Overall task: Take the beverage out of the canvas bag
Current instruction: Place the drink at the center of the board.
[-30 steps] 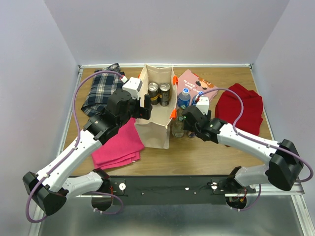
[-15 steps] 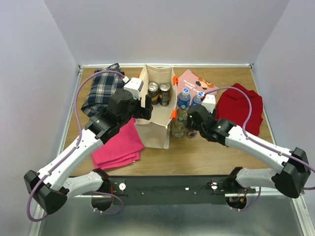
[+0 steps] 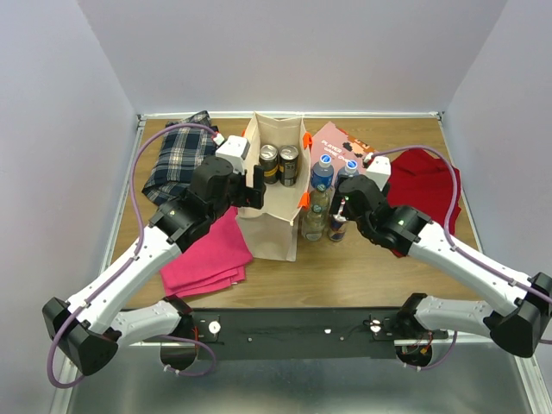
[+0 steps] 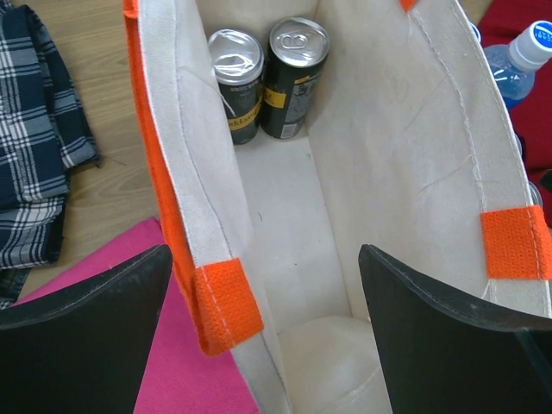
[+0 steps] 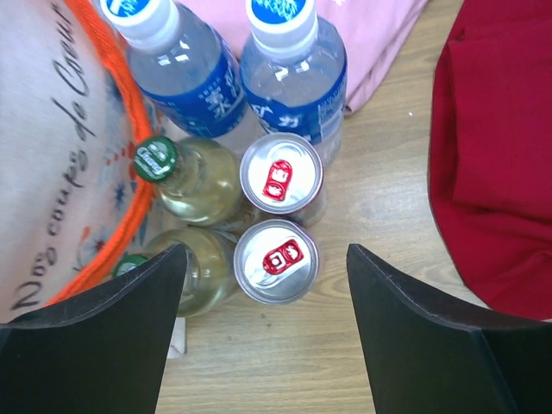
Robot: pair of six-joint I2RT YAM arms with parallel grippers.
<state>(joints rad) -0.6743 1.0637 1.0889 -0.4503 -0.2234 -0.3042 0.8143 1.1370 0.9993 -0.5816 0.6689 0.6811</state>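
Cans stand in canvas bag; my left gripper gapes empty astride its wall, likely steadying; right gripper open, empty.

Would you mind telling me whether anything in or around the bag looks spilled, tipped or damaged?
Nothing stands out. The canvas bag stands upright and open, and the two black cans inside it are upright. The bottles and silver cans beside it also stand upright, with no spill showing.
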